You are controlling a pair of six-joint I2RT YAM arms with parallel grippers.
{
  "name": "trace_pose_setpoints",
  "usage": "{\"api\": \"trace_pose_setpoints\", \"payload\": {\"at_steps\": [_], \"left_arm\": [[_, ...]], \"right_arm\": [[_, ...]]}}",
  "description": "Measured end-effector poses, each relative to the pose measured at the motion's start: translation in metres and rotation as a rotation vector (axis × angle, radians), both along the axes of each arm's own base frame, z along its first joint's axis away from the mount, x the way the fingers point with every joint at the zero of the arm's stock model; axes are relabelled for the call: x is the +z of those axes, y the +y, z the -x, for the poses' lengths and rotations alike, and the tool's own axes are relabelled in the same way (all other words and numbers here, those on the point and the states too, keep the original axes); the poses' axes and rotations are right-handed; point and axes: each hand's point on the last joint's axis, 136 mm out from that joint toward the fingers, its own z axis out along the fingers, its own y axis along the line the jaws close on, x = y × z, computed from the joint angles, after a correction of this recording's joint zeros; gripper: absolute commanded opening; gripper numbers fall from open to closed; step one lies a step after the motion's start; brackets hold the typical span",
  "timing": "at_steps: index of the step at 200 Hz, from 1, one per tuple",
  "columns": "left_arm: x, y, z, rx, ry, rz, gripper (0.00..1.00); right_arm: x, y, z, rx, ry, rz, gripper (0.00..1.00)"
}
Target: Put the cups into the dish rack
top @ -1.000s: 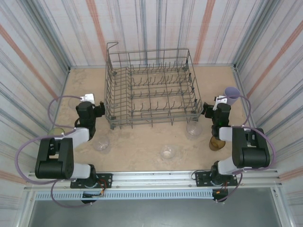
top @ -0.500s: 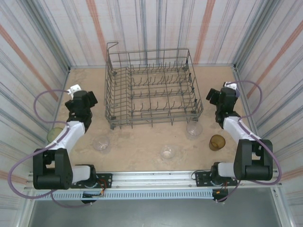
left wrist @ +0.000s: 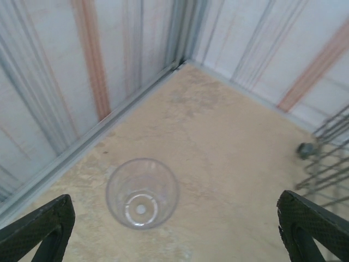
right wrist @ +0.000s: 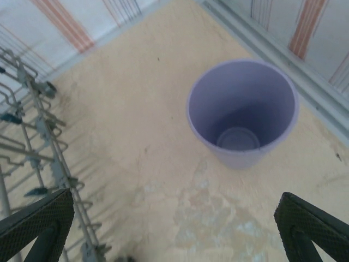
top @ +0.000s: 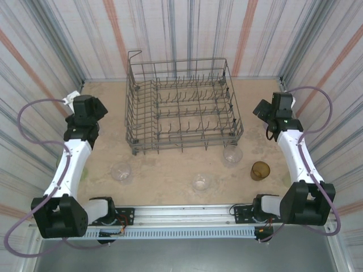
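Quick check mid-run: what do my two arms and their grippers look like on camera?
Left arm and right arm: white links, black joint housings, a looping mauve cable each. Left gripper and right gripper fingers are dark with a cross-hatched grip texture.

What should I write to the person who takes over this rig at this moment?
The left end effector is open and empty, facing a clear cup near the left wall.
The right end effector is open and empty, facing the lavender cup.
The rack holds no cups.
In front of it stand three clear cups and an amber cup.
Done: nothing. Left: load every cup.
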Motion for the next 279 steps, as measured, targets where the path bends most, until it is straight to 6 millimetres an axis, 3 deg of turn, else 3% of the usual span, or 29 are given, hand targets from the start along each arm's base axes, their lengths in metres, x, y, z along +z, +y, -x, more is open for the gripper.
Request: {"api": "trace_pose_setpoints", "payload": {"at_steps": [33,102,139,164,205,279], "left_arm": [[0.021,-0.029,-0.007,-0.153,-0.022,0.087,0.99],[0.065,-0.106,-0.019,-0.51,-0.038,0.136,0.99],[0.064,-0.132,-0.015,-0.637,-0.029,0.132,0.99],[0.056,-0.139,-0.009,-0.684,0.004,0.125,0.99],[0.06,-0.146,0.003,-0.743,-0.008,0.117,0.99],[0.064,-0.147,0.01,-0.761,-0.026,0.106,0.99]], "right_arm": [[0.003,0.011,0.016,0.032,0.087,-0.049,0.99],[-0.024,0.021,0.06,0.043,0.276,-0.102,0.99],[-0.017,0.03,0.082,0.048,0.291,-0.131,0.99],[-0.021,0.037,0.093,0.065,0.325,-0.143,1.0],[-0.047,0.047,0.112,0.071,0.418,-0.187,0.97],[-0.077,0.052,0.134,0.057,0.526,-0.184,0.79]]}}
